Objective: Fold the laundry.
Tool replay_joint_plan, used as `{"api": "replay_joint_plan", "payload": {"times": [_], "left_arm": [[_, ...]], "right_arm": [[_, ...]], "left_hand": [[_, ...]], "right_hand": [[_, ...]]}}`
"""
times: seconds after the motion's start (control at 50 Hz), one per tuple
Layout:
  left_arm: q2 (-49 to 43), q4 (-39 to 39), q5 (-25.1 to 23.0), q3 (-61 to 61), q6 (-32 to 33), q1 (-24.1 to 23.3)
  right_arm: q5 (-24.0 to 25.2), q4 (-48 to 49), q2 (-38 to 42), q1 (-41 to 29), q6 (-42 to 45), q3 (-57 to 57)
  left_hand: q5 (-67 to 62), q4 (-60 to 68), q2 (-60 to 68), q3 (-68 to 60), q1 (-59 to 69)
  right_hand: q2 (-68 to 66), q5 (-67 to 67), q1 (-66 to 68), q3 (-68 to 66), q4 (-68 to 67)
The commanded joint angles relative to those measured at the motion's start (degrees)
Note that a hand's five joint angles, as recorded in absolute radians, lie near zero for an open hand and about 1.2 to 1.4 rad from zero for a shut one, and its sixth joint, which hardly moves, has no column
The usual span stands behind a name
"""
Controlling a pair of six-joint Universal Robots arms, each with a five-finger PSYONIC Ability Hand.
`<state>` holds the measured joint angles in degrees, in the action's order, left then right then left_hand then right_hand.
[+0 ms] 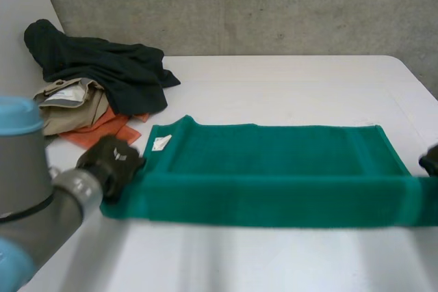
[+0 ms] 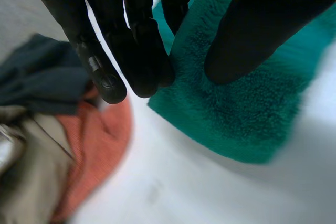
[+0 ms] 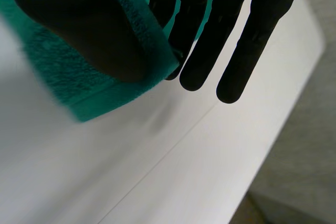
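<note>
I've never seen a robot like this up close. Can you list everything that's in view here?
green towel: one, green, stretched across the table between the hands
white label: one, white, on the towel near its left end
dark garment: one, blackish, heaped at the table's far left
beige garment: one, beige, under the dark garment
orange cloth: one, orange, at the heap's near edge
table: one, white
wall: one, grey concrete, behind the table
left hand: one, black, pinching the towel's left end
right hand: one, black, pinching the towel's right end
</note>
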<state>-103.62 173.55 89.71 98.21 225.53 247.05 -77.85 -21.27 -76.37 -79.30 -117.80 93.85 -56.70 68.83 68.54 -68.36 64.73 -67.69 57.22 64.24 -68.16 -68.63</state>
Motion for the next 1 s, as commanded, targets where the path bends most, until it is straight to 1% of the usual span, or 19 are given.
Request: {"api": "replay_joint_plan", "payload": {"times": [0.02, 0.1, 0.14, 0.16, 0.24, 0.34, 0.36, 0.38, 0.4, 0.42, 0.44, 0.48, 0.62, 0.7, 0.72, 0.78, 0.84, 0.98, 1.0], "left_arm": [[-18.07, 9.26, 0.38, -17.05, -0.18, -0.43], [-25.74, 11.80, 0.47, -25.32, -0.18, -0.78], [-27.59, 13.48, 0.64, -27.97, -0.18, -1.05], [-29.43, 15.66, 1.08, -30.42, -0.01, -1.31], [-33.48, 21.55, 2.57, -35.17, 0.43, -1.92], [-35.25, 24.73, 2.75, -37.73, 0.35, -2.72], [-35.42, 25.08, 2.75, -38.00, 0.26, -2.80], [-35.43, 25.26, 2.75, -38.09, 0.35, -2.98], [-35.43, 25.70, 2.67, -38.09, 0.35, -3.33], [-35.43, 25.88, 2.58, -37.83, 0.43, -3.59], [-35.34, 26.14, 2.49, -37.65, 0.35, -3.94], [-35.16, 26.84, 2.58, -37.04, 0.26, -4.91], [-33.67, 28.34, 2.75, -33.26, 0.08, -5.88], [-30.95, 28.43, 2.75, -29.13, -0.18, -5.88], [-29.55, 28.43, 2.75, -27.30, -0.35, -5.88], [-27.78, 28.43, 2.67, -24.65, -0.71, -5.79], [-25.94, 28.43, 2.67, -21.75, -1.15, -5.79], [-24.18, 28.43, 2.58, -18.75, -1.76, -5.79], [-24.00, 28.43, 2.58, -18.67, -1.85, -5.79]], "right_arm": [[-0.72, 11.07, 13.42, -6.74, -7.35, -11.91], [-2.56, 14.93, 19.75, -7.89, -8.23, -17.37], [-3.53, 17.05, 21.87, -8.06, -8.32, -19.14], [-4.41, 19.49, 23.53, -8.15, -8.32, -20.62], [-5.03, 26.61, 26.79, -9.20, -9.11, -24.05], [-5.12, 33.31, 28.38, -10.96, -10.60, -25.56], [-5.20, 34.10, 28.47, -11.05, -11.13, -25.65], [-5.29, 34.89, 28.56, -11.05, -11.75, -25.82], [-5.38, 35.68, 28.65, -11.05, -12.97, -26.08], [-5.29, 35.86, 28.74, -11.14, -13.33, -26.17], [-5.29, 35.86, 28.74, -11.14, -13.77, -26.26], [-5.29, 35.43, 28.39, -11.23, -14.65, -26.09], [-4.94, 30.08, 23.73, -10.88, -16.23, -22.32], [-2.84, 22.34, 20.48, -9.39, -17.64, -18.62], [-1.27, 19.20, 19.69, -8.60, -18.51, -17.14], [1.55, 15.58, 19.07, -6.67, -19.40, -15.02], [2.53, 14.68, 18.98, -4.73, -19.40, -13.61], [3.23, 15.91, 21.17, -2.88, -19.75, -12.55], [3.32, 16.35, 22.31, -2.62, -19.49, -12.73]], "left_hand": [[-13.30, 11.17, 11.46, -11.64, 15.27], [-13.30, 11.17, 11.46, -11.64, 15.27], [-13.30, 11.17, 11.46, -11.64, 15.27], [-13.30, 11.17, 11.46, -11.64, 15.27], [-13.30, 11.17, 11.46, -11.64, 15.27], [-13.30, 11.17, 11.46, -11.64, 15.27], [-4.00, 1.87, 2.16, -2.34, 5.97], [12.41, -14.54, -14.25, 14.07, -10.44], [56.70, -58.83, -58.54, 58.36, -54.73], [56.70, -58.83, -58.54, 58.36, -54.73], [50.33, -52.46, -52.17, 51.99, -48.36], [56.70, -58.83, -58.54, 58.36, -54.73], [56.70, -58.83, -58.54, 58.36, -54.73], [56.70, -58.83, -58.54, 58.36, -54.73], [56.70, -58.83, -58.54, 58.36, -54.73], [56.70, -58.83, -58.54, 58.36, -54.73], [56.70, -58.83, -58.54, 58.36, -54.73], [56.70, -58.83, -58.54, 58.36, -54.73], [56.70, -58.83, -58.54, 58.36, -54.73]], "right_hand": [[-12.31, 12.78, 15.76, -11.84, -11.37], [-12.31, 12.78, 15.76, -11.84, -11.37], [-12.31, 12.78, 15.76, -11.84, -11.37], [-12.31, 12.78, 15.76, -11.84, -11.37], [-12.31, 12.78, 15.76, -11.84, -11.37], [-12.20, 12.67, 15.65, -11.73, -11.26], [2.29, -1.82, 1.16, 2.75, 3.23], [20.25, -19.78, -16.80, 20.72, 21.19], [57.69, -57.22, -54.24, 58.16, 58.63], [57.69, -57.22, -54.24, 58.16, 58.63], [57.69, -57.22, -54.24, 58.16, 58.63], [57.69, -57.22, -54.24, 58.16, 58.63], [57.69, -57.22, -54.24, 58.16, 58.63], [57.69, -57.22, -54.24, 58.16, 58.63], [57.69, -57.22, -54.24, 58.16, 58.63], [54.59, -54.12, -51.15, 55.06, 55.54], [52.90, -52.44, -49.46, 53.37, 53.85], [42.65, -42.18, -39.20, 43.12, 43.59], [32.15, -31.68, -28.70, 32.61, 33.09]]}}
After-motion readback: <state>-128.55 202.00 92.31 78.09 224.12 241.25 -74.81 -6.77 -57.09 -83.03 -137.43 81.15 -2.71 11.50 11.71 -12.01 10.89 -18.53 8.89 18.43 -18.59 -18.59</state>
